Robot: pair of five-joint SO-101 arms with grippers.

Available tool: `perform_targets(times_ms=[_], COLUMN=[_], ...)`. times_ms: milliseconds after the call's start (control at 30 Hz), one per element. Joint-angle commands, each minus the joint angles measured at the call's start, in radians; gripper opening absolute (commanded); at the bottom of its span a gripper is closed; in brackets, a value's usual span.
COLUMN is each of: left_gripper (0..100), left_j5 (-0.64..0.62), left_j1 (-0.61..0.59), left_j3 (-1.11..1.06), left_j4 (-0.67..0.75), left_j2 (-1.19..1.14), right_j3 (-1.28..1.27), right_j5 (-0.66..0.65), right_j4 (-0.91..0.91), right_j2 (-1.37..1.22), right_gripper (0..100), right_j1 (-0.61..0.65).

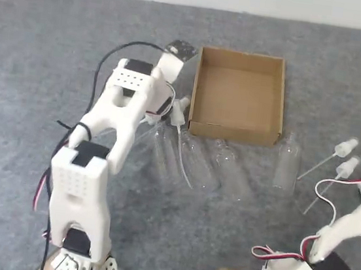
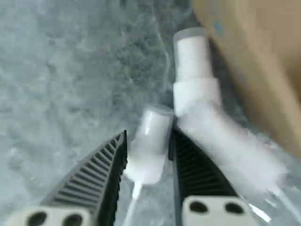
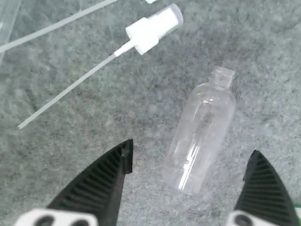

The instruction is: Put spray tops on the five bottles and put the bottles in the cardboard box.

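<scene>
**Left arm.** We find the left gripper (image 2: 148, 135) low over the counter (image 1: 34, 91), just beside the front left corner of the cardboard box (image 1: 233, 132). Its fingers (image 2: 110, 162) are drawn in to a narrow gap and bear on both sides of a spray top (image 2: 149, 150), with the tube trailing beneath. We judge the top is held by its head so the tube stays free to enter a bottle neck. A second top (image 2: 192, 61) lies just beside it on the box side. It is loose, seated on no bottle.

**Stock.** The clear bottles (image 1: 232, 171) lie on their sides on the counter in front of the box. None is in the box yet.

**Right arm.** The right gripper (image 3: 192, 151) hangs over an uncapped bottle (image 3: 200, 141). Its fingers (image 3: 101, 183) are spread wide to either side and touch nothing. A loose spray top (image 3: 153, 28) lies near that bottle's neck, tube outstretched. We judge this stance is meant to take the bottle by its body and steady it for capping.
</scene>
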State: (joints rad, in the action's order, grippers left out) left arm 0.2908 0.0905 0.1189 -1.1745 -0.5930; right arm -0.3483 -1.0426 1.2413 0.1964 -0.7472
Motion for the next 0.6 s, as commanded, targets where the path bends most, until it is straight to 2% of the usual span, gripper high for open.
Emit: perform_targets(times_ms=[0,167,333,467,567], left_gripper=[13,1,1,1,1], left_j5=[0.003,-0.026,-0.17,-0.18,-0.18], left_j1=[0.003,-0.044,-0.141,-0.186,-0.187], left_j3=[0.05,0.085,0.147,0.136,0.045], left_j4=[0.023,-0.055,-0.161,-0.209,-0.221], left_j2=[-0.006,-0.006,-0.005,0.081,0.226], right_j3=[0.012,0.014,0.009,0.009,0.008], right_j5=[-0.012,-0.014,-0.011,-0.009,-0.008], right_j4=[0.002,0.002,0.002,0.002,0.005], right_j2=[0.062,0.062,0.061,0.061,0.058], right_gripper=[33.5,33.6,33.6,33.6,33.5], right_j1=[0.001,-0.004,0.001,0.001,0.001])
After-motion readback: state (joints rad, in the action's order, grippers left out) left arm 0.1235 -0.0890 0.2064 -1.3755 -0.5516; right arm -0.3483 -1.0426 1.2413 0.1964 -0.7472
